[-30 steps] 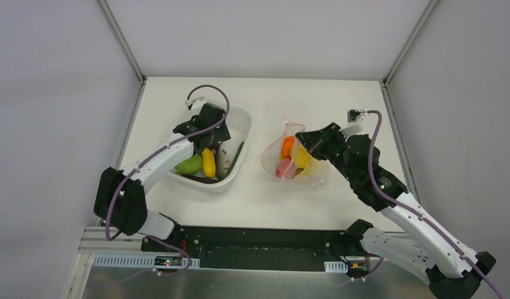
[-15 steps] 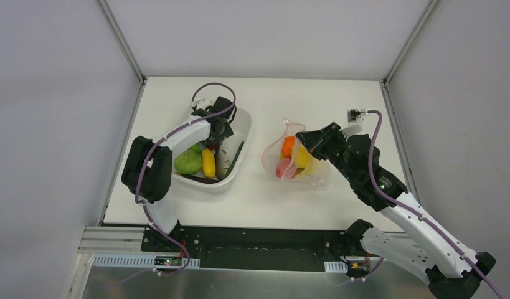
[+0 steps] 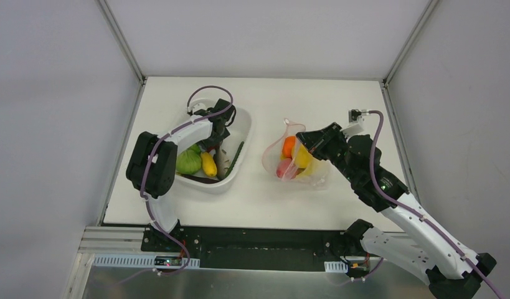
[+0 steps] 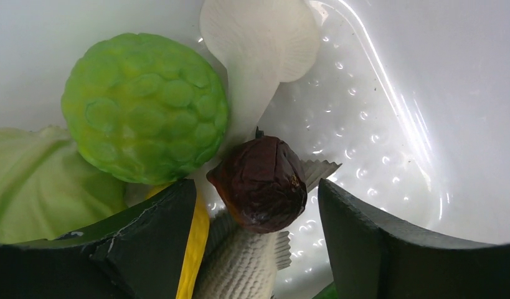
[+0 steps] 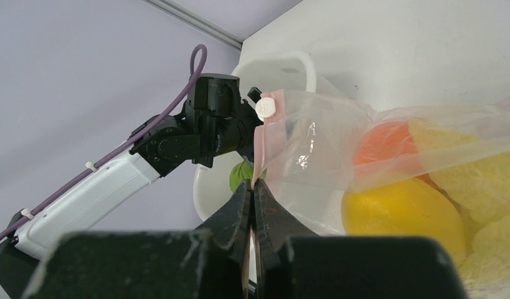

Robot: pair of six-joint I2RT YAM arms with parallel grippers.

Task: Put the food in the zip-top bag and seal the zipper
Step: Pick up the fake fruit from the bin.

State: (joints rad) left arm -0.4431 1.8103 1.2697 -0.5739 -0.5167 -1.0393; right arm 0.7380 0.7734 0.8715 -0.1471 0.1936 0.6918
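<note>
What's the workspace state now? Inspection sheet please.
Surface: white table, no spills seen.
Job's things: zip-top bag holds orange, yellow, pink-red food; bumpy green fruit, cream mushroom, dark purple piece lie in white tub.
Clutter: nothing seen.
Grippers: left gripper open, straddling dark purple piece; right gripper shut on the bag's zipper.
Cables: purple cable loops over left wrist; another along right arm.
Surroundings: grey walls, metal rail.
</note>
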